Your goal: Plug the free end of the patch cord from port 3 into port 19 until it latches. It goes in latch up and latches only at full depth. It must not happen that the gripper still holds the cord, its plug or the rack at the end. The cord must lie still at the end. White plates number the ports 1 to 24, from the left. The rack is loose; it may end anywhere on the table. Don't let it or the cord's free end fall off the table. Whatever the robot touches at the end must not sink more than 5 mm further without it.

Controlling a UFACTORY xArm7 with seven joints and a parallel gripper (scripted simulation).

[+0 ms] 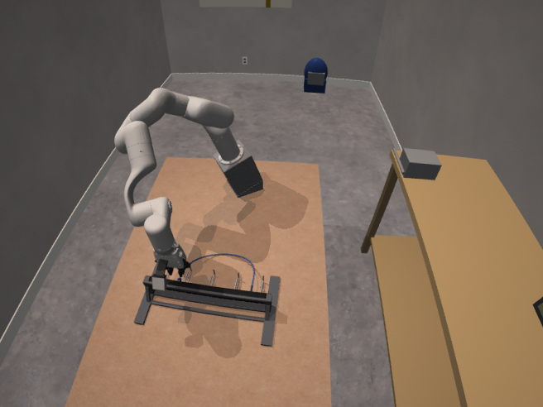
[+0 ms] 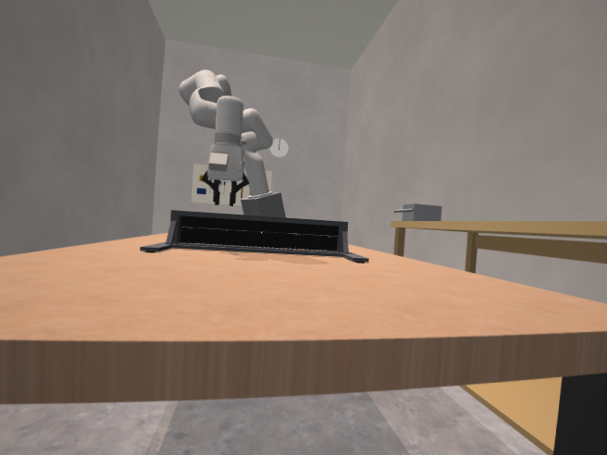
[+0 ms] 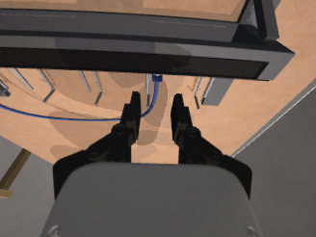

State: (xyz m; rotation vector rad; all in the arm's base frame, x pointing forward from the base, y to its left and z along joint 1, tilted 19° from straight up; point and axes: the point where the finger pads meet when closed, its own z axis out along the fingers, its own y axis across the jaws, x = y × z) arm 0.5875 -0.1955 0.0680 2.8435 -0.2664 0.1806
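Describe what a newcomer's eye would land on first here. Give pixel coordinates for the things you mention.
The big white arm point(image 1: 139, 144) point(image 2: 229, 115) draws the eye first, arching over the tan table point(image 1: 285, 372) point(image 2: 293, 303) point(image 3: 284, 79). Next comes the long dark rack point(image 1: 206, 289) point(image 2: 259, 219) point(image 3: 120, 48) standing on that table below the gripper point(image 1: 175, 272) point(image 2: 224, 202) point(image 3: 156, 102), then the bright blue cord point(image 1: 223, 254) point(image 3: 77, 119) curving beside it.

A gray box point(image 1: 420, 164) point(image 2: 427, 212) sits on a wooden workbench point(image 1: 478, 227) point(image 2: 500, 227), while a blue welding helmet point(image 1: 315, 65) appears by the far wall, near a wall outlet point(image 1: 244, 60), and a round clock point(image 2: 278, 147) hangs behind.
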